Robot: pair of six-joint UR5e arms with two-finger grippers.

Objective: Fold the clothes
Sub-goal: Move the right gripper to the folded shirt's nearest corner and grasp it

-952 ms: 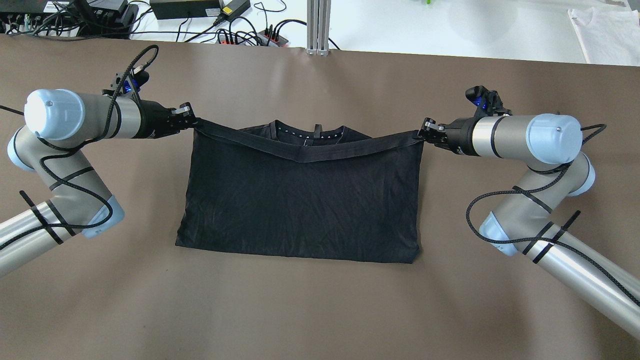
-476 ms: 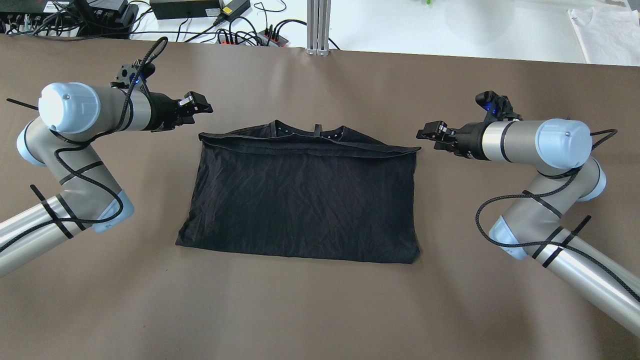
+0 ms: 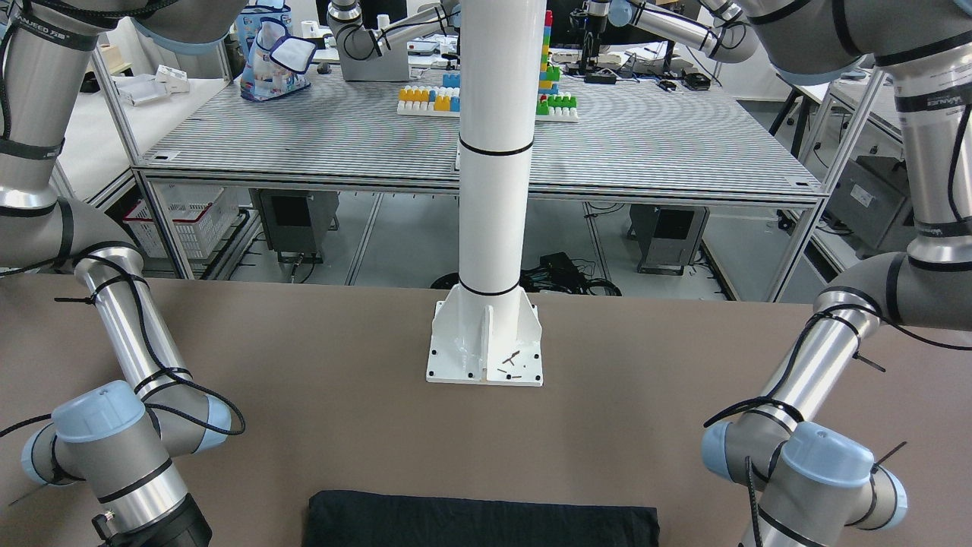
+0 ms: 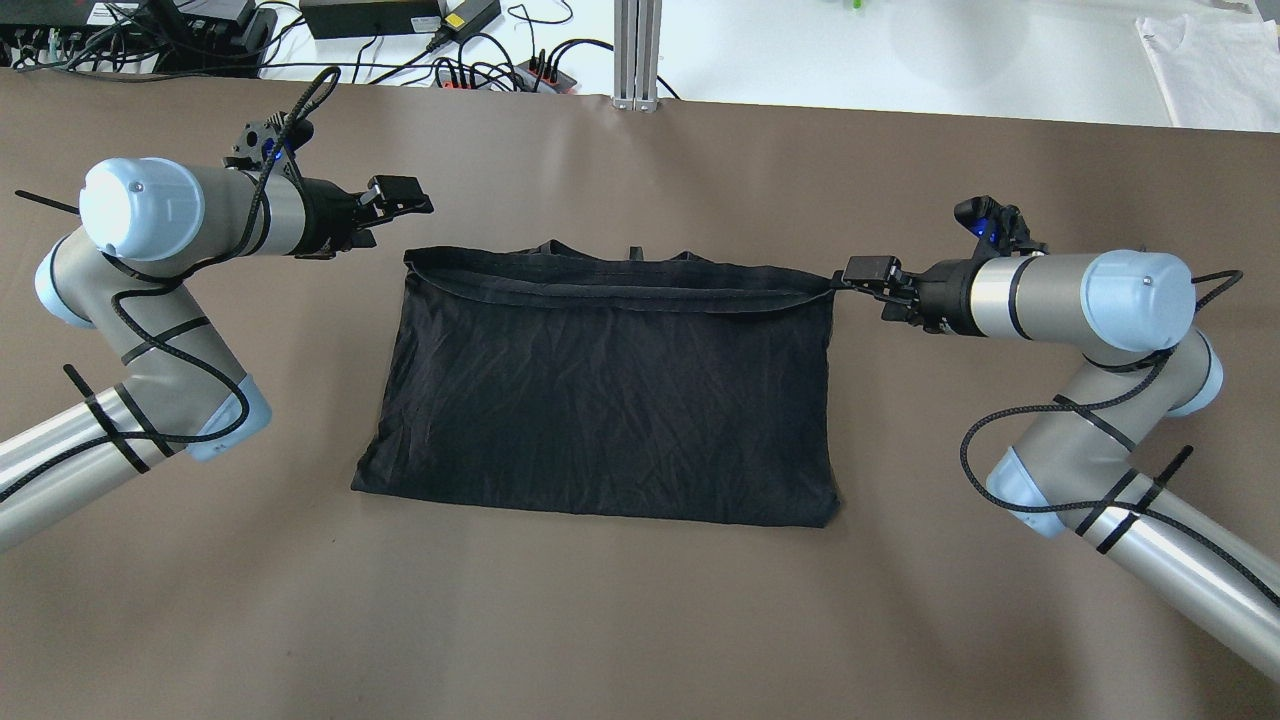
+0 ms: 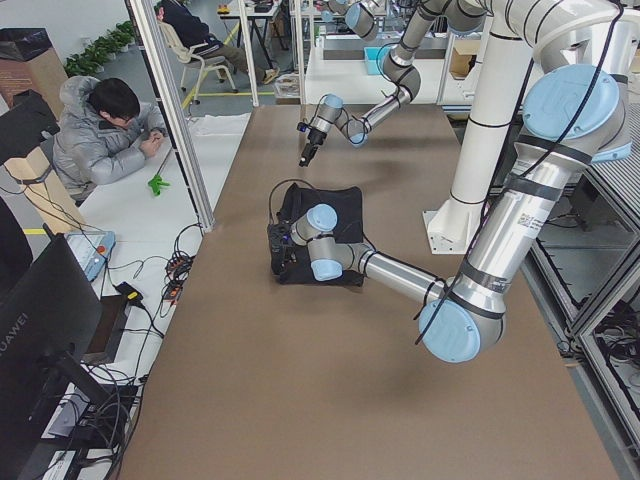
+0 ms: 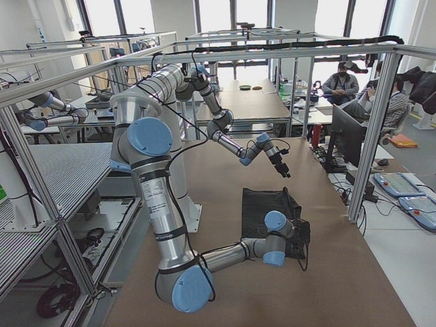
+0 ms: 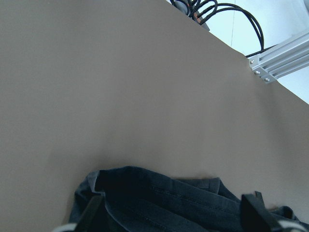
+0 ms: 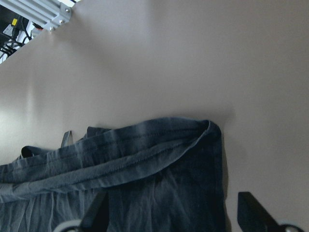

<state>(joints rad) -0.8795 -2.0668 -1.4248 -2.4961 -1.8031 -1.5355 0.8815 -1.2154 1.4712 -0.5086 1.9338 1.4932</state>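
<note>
The black garment [image 4: 600, 400] lies flat on the brown table, folded in half, with its hem along the far edge over the collar. It also shows in the front-facing view [image 3: 478, 520]. My left gripper [image 4: 405, 198] is open and empty, raised just beyond the garment's far left corner. In the left wrist view its fingers [image 7: 91, 212] stand wide apart above the cloth [image 7: 159, 193]. My right gripper [image 4: 858, 272] is open at the far right corner. In the right wrist view its fingers [image 8: 251, 208] are spread over the cloth's edge [image 8: 159, 159].
The white pole's base plate [image 3: 484, 346] stands on the table behind the garment. Cables and power strips [image 4: 480, 70], an aluminium post [image 4: 637, 50] and a white cloth [image 4: 1210, 60] lie beyond the far edge. A seated person [image 5: 100, 130] is off the table.
Both grippers have let go of the hem corners they held a second ago, and the hem dropped onto the garment. The right gripper has since moved back to the right corner.
</note>
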